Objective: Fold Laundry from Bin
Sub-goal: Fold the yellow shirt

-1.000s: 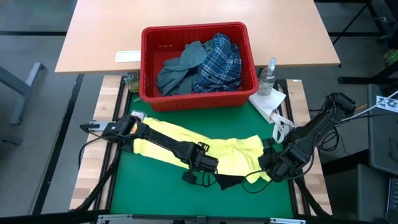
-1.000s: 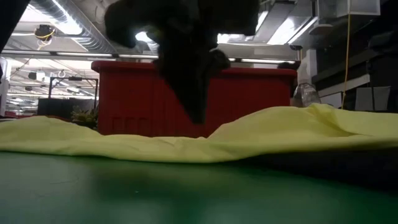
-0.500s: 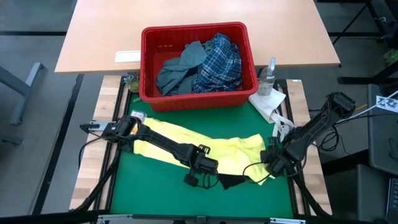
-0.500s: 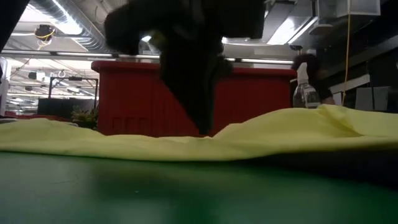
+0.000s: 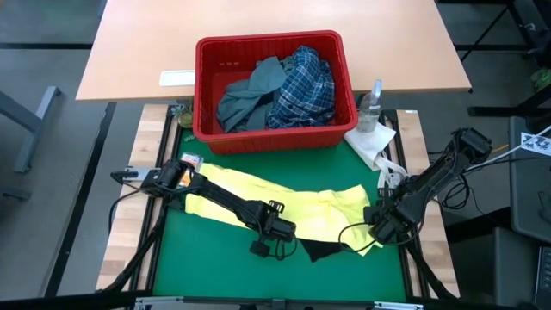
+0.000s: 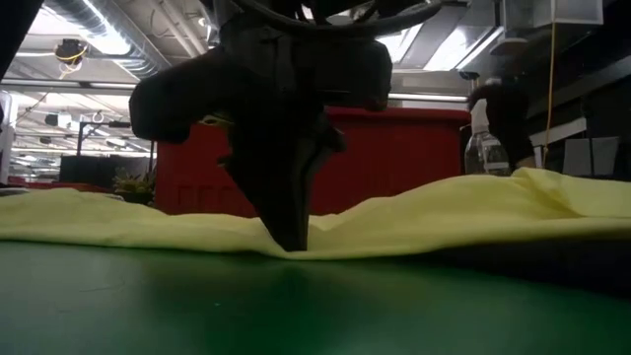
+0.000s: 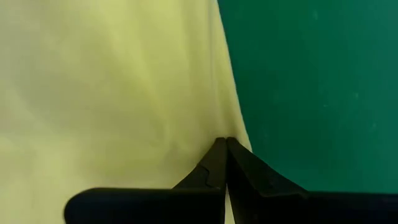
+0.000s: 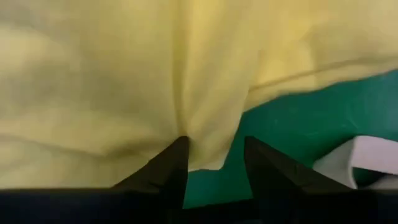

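The small yellow garment lies spread across the green mat, seen in the low view as a low yellow ridge. My left gripper is shut and points down onto the garment near its near edge. My right gripper stands open over the garment's right end, pointing down. The red bin stands at the far side and holds a grey-blue garment and a plaid shirt. My left gripper presses its shut fingertips down from above on the yellow garment, close to the near edge where the cloth meets the mat. The cloth lies on the mat under them. My right gripper has one fingertip on the garment's right end, where creases run together. Its other fingertip stands over the hem; I cannot tell if it touches.
A dark piece of cloth lies at the yellow garment's near edge between the grippers. A spray bottle and a white paper towel sit right of the bin. The mat's near left part is bare.
My left gripper has come down, still shut, until its tips meet the yellow garment. My right gripper has sunk a little toward the garment's right end and rolled at the wrist, its fingers as far apart as before. The garment lies as it did.
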`<action>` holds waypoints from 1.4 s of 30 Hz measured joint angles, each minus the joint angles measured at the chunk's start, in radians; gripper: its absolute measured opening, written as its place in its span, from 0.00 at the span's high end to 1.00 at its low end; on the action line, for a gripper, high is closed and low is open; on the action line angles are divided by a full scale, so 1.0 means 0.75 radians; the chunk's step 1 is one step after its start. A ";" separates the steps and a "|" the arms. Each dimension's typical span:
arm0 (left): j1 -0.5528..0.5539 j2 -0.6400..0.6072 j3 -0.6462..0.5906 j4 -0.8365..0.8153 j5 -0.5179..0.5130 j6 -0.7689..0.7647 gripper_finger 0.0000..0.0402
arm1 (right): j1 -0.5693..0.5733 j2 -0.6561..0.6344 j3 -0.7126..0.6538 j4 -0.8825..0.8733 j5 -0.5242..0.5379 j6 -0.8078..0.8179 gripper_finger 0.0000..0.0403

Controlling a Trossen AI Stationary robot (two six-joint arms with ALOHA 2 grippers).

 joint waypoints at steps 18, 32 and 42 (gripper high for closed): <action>0.013 -0.005 0.213 0.377 -0.177 -0.035 1.00 | 0.001 -0.003 0.241 -0.188 0.027 -0.071 0.61; 0.115 0.061 0.213 0.736 -0.180 -0.539 0.64 | 0.001 -0.004 0.238 -0.164 0.064 -0.104 0.61; 0.161 0.156 0.216 0.863 -0.131 -0.887 0.62 | 0.001 -0.004 0.238 -0.156 0.103 -0.104 0.61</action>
